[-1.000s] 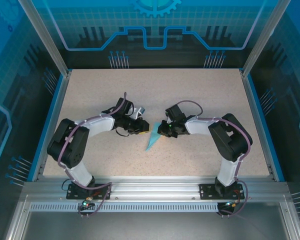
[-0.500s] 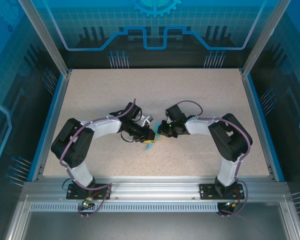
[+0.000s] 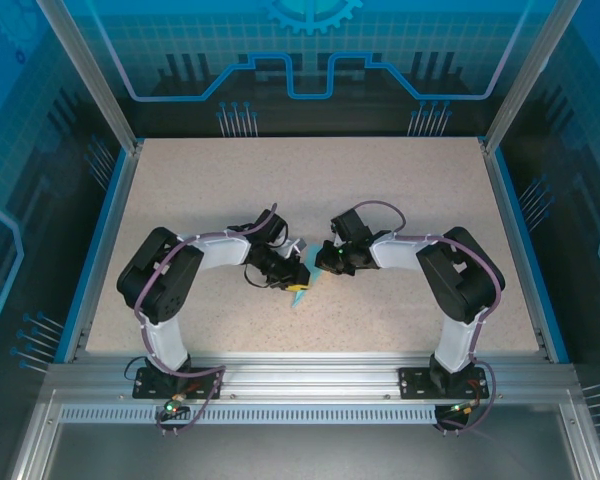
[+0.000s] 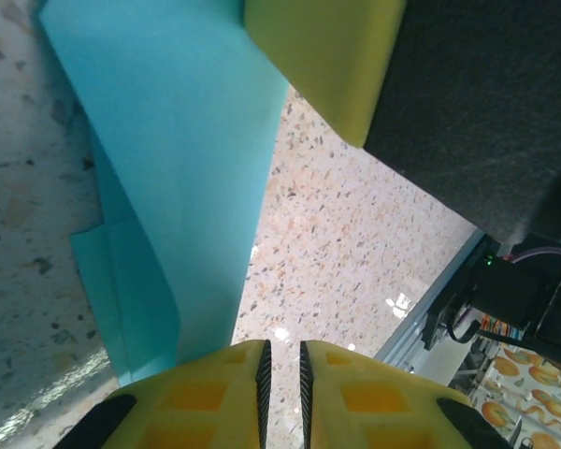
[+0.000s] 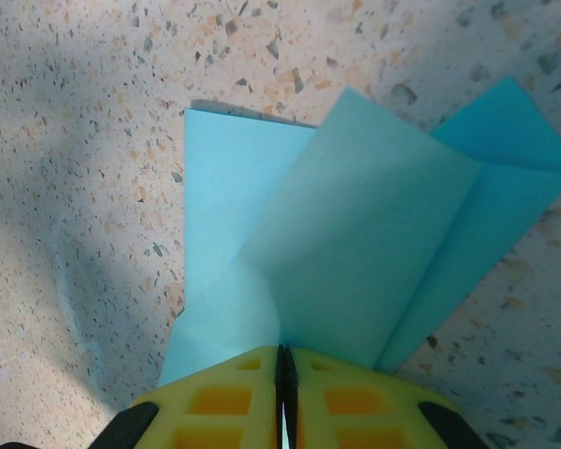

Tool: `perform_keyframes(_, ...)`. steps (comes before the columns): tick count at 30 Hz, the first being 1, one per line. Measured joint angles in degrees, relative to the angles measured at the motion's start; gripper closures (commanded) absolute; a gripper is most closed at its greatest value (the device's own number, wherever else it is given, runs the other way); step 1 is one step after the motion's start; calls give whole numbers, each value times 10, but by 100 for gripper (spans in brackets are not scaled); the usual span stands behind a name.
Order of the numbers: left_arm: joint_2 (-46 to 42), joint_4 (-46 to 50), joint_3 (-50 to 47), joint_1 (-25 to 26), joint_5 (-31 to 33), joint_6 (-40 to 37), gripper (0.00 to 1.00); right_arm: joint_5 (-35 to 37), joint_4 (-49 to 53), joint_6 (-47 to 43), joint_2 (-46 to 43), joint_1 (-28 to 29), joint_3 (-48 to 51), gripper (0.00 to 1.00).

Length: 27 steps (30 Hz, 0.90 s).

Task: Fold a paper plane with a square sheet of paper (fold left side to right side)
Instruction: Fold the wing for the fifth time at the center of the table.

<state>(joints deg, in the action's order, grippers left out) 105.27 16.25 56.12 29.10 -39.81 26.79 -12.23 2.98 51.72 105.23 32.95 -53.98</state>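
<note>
Speckled table (image 3: 400,200) inside blue-panelled enclosure (image 3: 310,60). Cyan paper (image 3: 300,293) lies mid-table, creased to a narrow shape. In top view it is mostly covered by both grippers meeting over it.

L gripper (image 3: 295,272): jaws nearly together, thin slit, no paper seen in slit. Tips sit at paper's edge.

R gripper (image 3: 318,262): clenched on a raised flap, per R wrist view, which also shows layered folds.

L wrist view shows R's yellow pad (image 4: 323,56) over the sheet.
</note>
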Motion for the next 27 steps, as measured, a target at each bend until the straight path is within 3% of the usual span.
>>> perform_keyframes(20,29,-11,0,7,10,0,79,0,0,-3,0,0,0,88)
perform_keyframes(27,29,-24,-10,6,13,0,84,-2,-4,-13,-5,0,3,91)
